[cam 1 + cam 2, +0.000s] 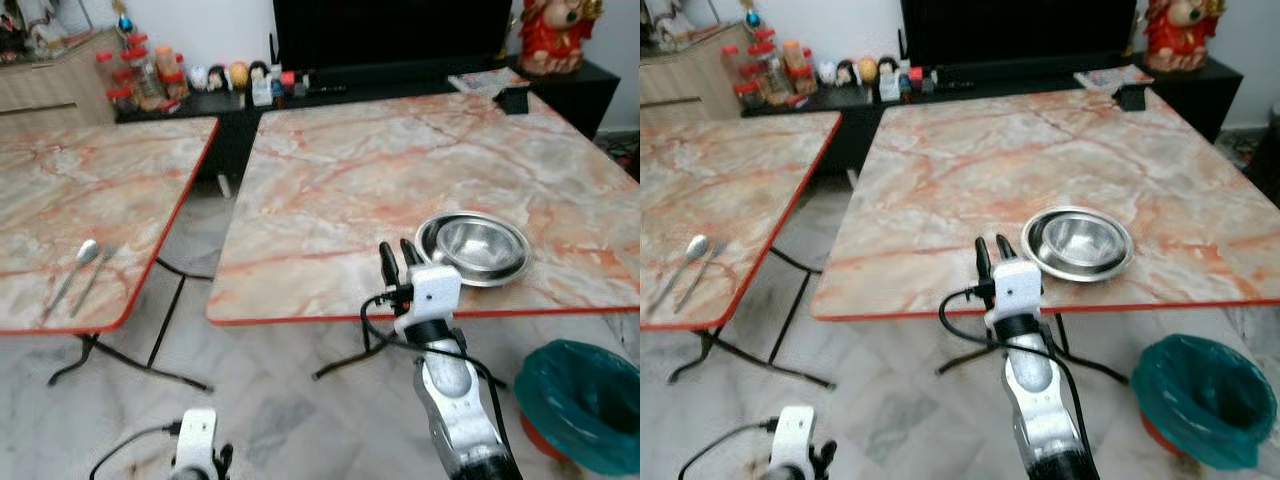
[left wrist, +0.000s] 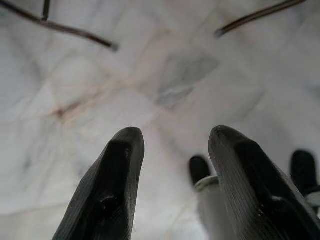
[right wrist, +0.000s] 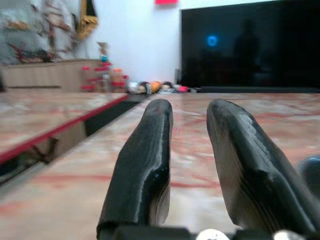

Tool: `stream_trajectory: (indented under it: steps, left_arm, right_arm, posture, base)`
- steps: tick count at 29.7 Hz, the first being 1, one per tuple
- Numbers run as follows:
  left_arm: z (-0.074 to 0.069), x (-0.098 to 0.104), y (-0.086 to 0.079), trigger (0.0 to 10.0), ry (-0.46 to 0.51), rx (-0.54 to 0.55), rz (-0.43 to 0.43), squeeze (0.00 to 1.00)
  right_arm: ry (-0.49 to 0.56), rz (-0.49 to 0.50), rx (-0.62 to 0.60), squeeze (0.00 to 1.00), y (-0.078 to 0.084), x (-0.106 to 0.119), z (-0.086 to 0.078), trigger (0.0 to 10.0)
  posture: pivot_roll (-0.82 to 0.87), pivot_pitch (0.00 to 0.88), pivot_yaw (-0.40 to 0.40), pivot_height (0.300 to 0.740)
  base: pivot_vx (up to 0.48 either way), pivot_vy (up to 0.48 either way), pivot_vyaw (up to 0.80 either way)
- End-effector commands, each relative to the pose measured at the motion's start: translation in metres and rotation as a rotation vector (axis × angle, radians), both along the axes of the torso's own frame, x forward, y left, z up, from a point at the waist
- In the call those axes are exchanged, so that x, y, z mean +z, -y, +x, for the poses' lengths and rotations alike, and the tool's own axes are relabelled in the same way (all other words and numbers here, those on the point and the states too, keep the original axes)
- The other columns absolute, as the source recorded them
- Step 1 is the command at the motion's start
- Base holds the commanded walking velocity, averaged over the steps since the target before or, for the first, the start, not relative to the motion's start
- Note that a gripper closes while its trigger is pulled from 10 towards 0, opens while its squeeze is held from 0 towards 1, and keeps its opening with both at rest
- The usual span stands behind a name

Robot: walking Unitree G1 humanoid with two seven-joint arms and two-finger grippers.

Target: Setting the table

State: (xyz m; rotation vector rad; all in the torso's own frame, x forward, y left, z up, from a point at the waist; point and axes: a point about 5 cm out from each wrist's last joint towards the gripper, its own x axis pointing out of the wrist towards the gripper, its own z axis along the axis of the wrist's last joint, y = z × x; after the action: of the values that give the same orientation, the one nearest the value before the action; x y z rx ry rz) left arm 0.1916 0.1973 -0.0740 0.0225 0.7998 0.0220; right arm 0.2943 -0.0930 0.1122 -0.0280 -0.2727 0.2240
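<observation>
Round shiny steel bowl (image 1: 473, 248) near the front edge of my pink marbled surface (image 1: 400, 170), my right pincer (image 1: 397, 258) released just beside it, metal spoon (image 1: 76, 269) and fork (image 1: 93, 279) on the neighbouring marbled surface (image 1: 90, 190), teal-lined bin (image 1: 585, 402) on the floor, my left pincer (image 2: 175, 165) released, hanging low.

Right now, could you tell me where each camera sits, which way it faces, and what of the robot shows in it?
Left eye view: on the head, looking forward and down at two marble tables; right gripper raised beside the steel bowl, left gripper hanging low.
Right eye view: same head, same scene; spoon and fork on the left table.
Left wrist view: faces the floor past its open fingers.
Right wrist view: looks level across the right table toward the television.
Both eye views share the bowl.
</observation>
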Motion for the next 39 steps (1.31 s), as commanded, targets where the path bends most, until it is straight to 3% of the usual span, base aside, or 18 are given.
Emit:
stream_trajectory:
  steps: [1,11,27,32,39]
  left_arm:
    - [0.001,0.001,0.000,10.0,0.005,-0.004,0.000,0.00]
    - [0.003,0.002,-0.002,10.0,0.009,0.002,0.004,0.00]
    - [0.001,0.001,-0.002,10.0,0.007,0.023,-0.004,0.00]
    - [0.001,0.000,0.003,10.0,-0.003,0.020,-0.012,0.00]
    - [0.009,0.002,0.013,10.0,0.000,-0.010,-0.020,0.00]
  right_arm:
    - [0.025,0.001,-0.002,0.00,0.002,0.005,0.002,10.0]
    - [0.011,0.030,-0.003,0.00,0.003,0.004,0.004,10.0]
    - [-0.135,0.046,-0.046,0.00,0.019,-0.033,-0.007,10.0]
    - [-0.273,-0.024,-0.033,0.00,0.034,-0.073,-0.025,10.0]
    - [-0.383,-0.047,-0.037,0.00,0.044,-0.096,-0.035,10.0]
  posture:
    - [-0.12,0.000,0.108,0.740]
    - [-0.11,0.000,0.104,0.740]
    - [-0.12,0.000,0.105,0.740]
    - [-0.15,0.000,0.097,0.740]
    - [-0.17,0.000,0.092,0.740]
  base:
    - [0.000,0.289,0.00]
    - [0.000,0.291,0.00]
    - [0.000,0.293,-0.16]
    - [0.000,0.295,-0.09]
    - [0.000,0.078,0.00]
